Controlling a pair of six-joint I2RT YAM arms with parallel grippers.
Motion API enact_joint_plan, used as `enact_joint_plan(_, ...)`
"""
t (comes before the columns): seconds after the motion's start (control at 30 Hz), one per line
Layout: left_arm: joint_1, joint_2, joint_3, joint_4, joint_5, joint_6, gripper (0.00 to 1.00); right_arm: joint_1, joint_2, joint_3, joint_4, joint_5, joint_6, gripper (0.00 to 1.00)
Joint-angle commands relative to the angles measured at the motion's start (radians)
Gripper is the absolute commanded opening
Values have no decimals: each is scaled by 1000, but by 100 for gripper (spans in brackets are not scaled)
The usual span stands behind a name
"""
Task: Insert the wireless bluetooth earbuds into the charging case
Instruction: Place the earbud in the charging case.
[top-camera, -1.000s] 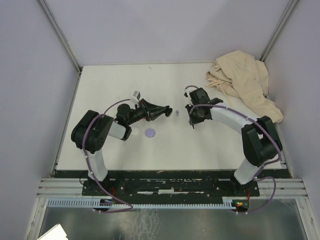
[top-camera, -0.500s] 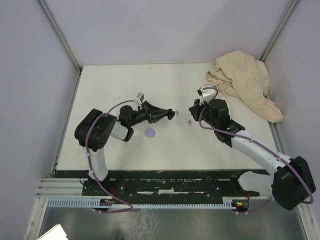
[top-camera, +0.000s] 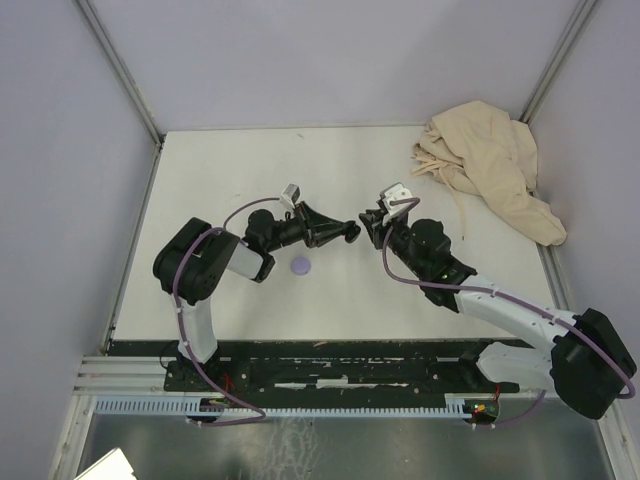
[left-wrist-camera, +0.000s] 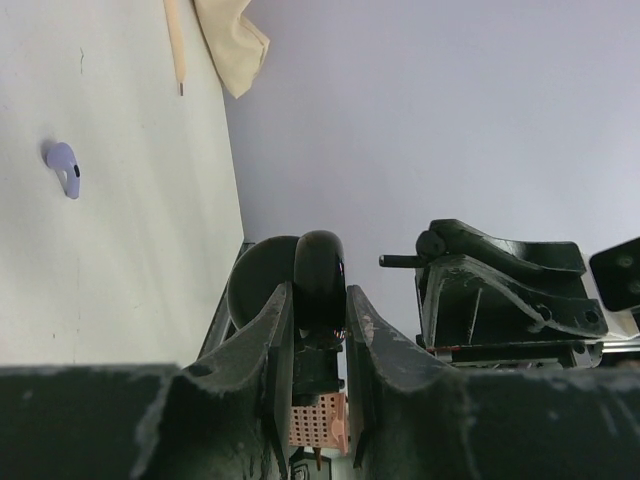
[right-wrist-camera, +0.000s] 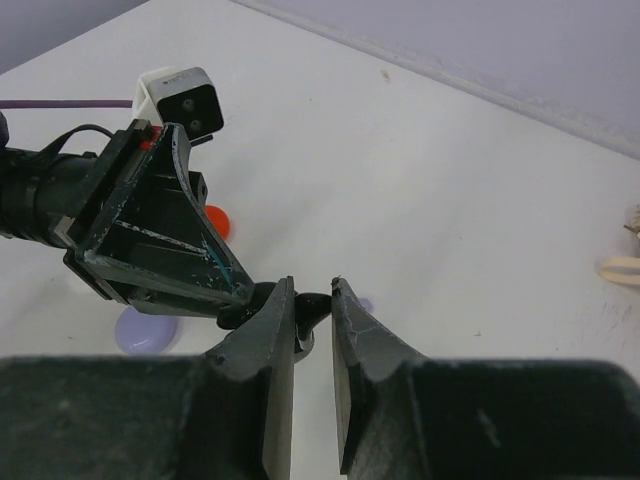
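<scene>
Two lavender earbuds lie uninserted on the counter (left-wrist-camera: 120, 260); left end effector (left-wrist-camera: 318, 292) pinches the charging case (left-wrist-camera: 320, 255), right end effector (right-wrist-camera: 312, 290) cannot tell.

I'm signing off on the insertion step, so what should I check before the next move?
1. Left pincer clamped on the black charging case: ok.
2. Case lid open: ok, it looks open in the left wrist view.
3. Right pincer brought up to the case: ok, its tips sit right at the left pincer's tips.
4. Earbud held in the right pincer: cannot tell, the narrow gap between its tips is too dark to read.
5. All earbuds in the case: not ok, two lavender earbuds lie loose on the table.
</scene>
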Motion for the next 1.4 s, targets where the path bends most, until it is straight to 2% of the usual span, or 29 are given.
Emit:
enact_joint_plan(0.0, -13, -1, 36, 18, -6, -14, 3, 25, 16, 3, 117, 35, -57, 1)
enact_joint_plan(0.47, -24, -15, 52, 28, -8, -42, 3, 46, 82, -10, 156, 23, -104, 1)
enact_joint_plan(1.37, -23, -26, 72, 33, -15, -57, 3, 49, 87, -37, 147, -1, -90, 1)
